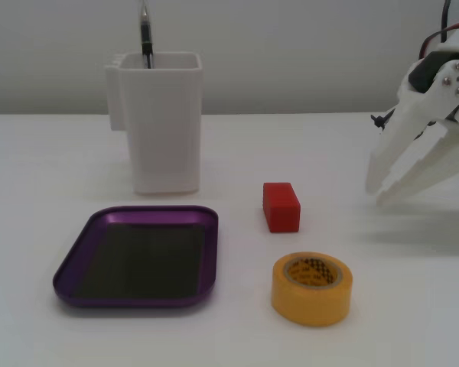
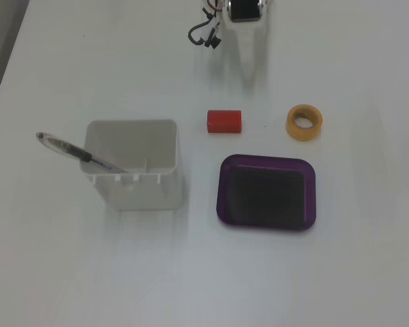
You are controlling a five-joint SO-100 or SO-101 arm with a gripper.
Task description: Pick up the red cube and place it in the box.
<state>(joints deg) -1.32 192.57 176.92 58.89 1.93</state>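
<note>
The red cube (image 1: pixel 281 206) lies on the white table, right of the purple tray (image 1: pixel 138 260) and behind the yellow tape roll. In the top-down fixed view the cube (image 2: pixel 223 121) sits just above the tray (image 2: pixel 266 194), which holds nothing. My white gripper (image 1: pixel 379 193) hangs at the right edge of the side fixed view, tips down near the table, well to the right of the cube. Its fingers meet at the tips and hold nothing. From above the gripper (image 2: pixel 251 80) points toward the cube from the top edge.
A tall white square container (image 1: pixel 164 130) with a pen (image 1: pixel 145 34) in it stands behind the tray; it also shows from above (image 2: pixel 133 187). A yellow tape roll (image 1: pixel 311 289) lies in front of the cube. Dark cables (image 2: pixel 204 34) hang beside the arm.
</note>
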